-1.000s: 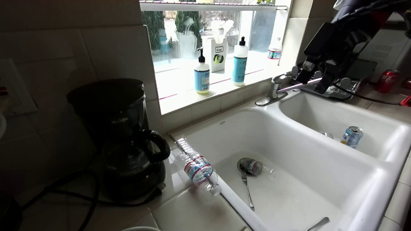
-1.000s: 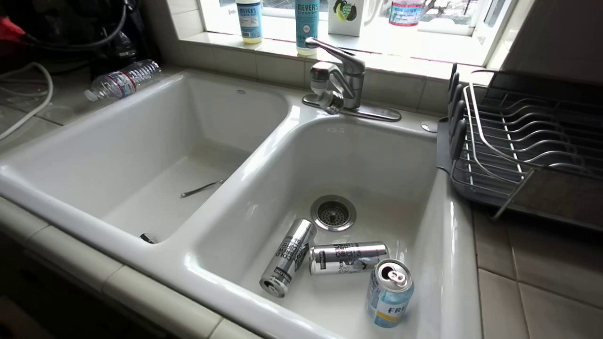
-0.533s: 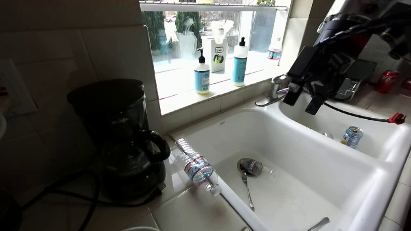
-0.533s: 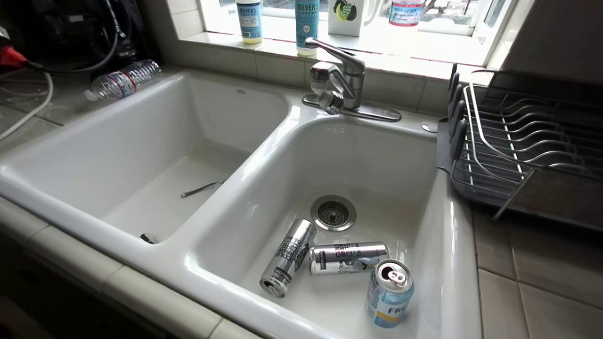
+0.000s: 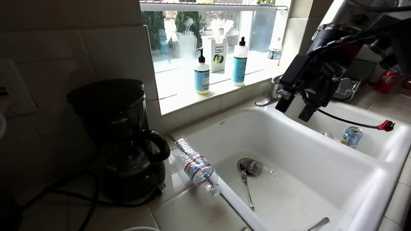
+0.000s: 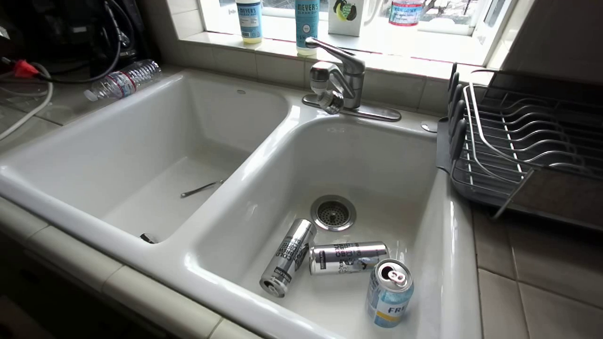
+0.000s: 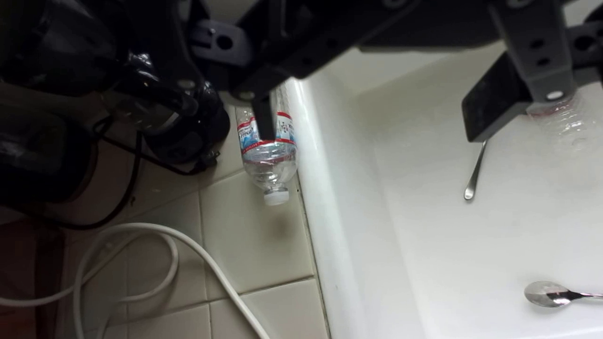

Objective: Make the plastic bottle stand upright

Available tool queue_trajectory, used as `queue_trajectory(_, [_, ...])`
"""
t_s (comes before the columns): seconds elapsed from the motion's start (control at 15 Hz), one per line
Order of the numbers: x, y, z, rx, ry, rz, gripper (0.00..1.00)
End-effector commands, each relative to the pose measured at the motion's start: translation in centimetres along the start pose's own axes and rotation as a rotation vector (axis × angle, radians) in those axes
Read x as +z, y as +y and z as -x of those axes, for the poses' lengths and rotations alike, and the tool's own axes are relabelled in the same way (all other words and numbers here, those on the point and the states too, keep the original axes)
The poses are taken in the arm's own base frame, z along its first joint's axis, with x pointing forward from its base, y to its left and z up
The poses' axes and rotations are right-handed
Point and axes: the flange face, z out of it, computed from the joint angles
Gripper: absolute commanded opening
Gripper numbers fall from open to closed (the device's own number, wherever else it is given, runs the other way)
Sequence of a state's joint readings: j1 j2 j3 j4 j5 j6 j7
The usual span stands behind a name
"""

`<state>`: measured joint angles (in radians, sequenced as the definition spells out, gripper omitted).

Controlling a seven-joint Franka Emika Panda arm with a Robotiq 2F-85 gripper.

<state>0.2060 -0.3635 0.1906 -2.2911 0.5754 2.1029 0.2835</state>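
The plastic bottle (image 5: 199, 168) lies on its side along the counter edge by the sink rim, white cap toward the front. It shows in both exterior views, and in the wrist view the bottle (image 7: 269, 172) sits behind the left finger (image 7: 267, 123), which covers part of its label. High over the divider between the basins hangs my gripper (image 5: 294, 110), apart from the bottle and off to its right in an exterior view. Seen from the wrist, the gripper (image 7: 372, 136) is open wide, with only sink behind the gap.
A black coffee maker (image 5: 128, 138) stands close beside the bottle. Another clear bottle (image 5: 255, 167) lies in the near basin with a fork (image 5: 246, 189). A faucet (image 6: 353, 80), dish rack (image 6: 523, 132), several cans and a white cord (image 7: 202, 256) are around the sink.
In an exterior view my gripper has moved left and downward, from near the dish rack to over the divider, staying open. Its cable with the red end swung along. The bottle has not moved.
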Motion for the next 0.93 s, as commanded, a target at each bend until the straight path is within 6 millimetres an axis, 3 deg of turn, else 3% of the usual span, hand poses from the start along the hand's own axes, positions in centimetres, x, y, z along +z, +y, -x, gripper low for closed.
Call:
queue_trajectory(0.0, [4.3, -0.7, 0.5, 0.024, -0.01, -0.062, 1.0])
queue_trajectory(0.33, [11.2, -3.0, 1.8, -0.011, -0.083, -0.115, 1.0])
queue_trajectory(0.53, [14.3, -2.3, 2.0, -0.078, -0.142, -0.058, 1.0])
queue_trajectory(0.6, [15.2, -1.8, 1.6, -0.088, -0.172, -0.047, 1.0])
queue_trajectory(0.67, [13.6, -2.4, 2.2, -0.059, -0.138, -0.064, 1.0])
queue_trajectory(0.87, [15.2, -1.6, 1.7, -0.071, -0.166, -0.053, 1.0])
